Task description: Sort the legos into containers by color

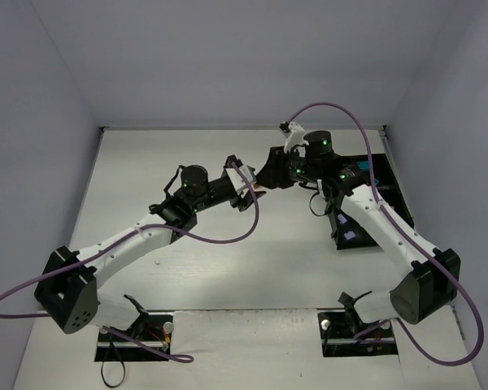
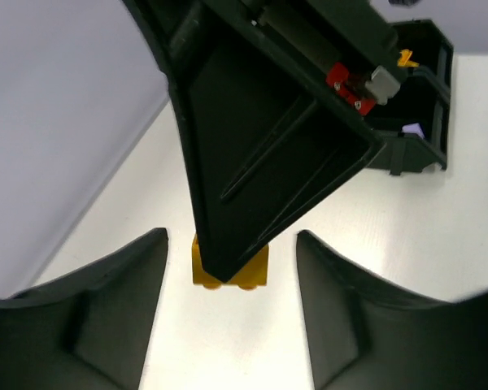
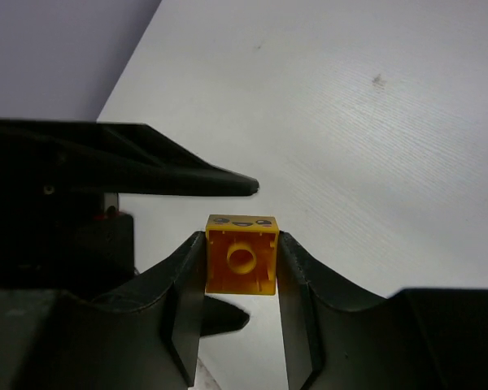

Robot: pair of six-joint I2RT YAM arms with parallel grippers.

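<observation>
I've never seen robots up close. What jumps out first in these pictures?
Two claws meet tip to tip above the middle of the white table. The right claw pinches a small yellow brick, while the left claw stands open on either side of it. A black compartment tray sits off to the right.

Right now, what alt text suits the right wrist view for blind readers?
The black right gripper clamps a small orange-yellow plastic brick, hollow underside toward the camera, over a white table. The left gripper's black finger shows at the left, slightly higher.
</observation>
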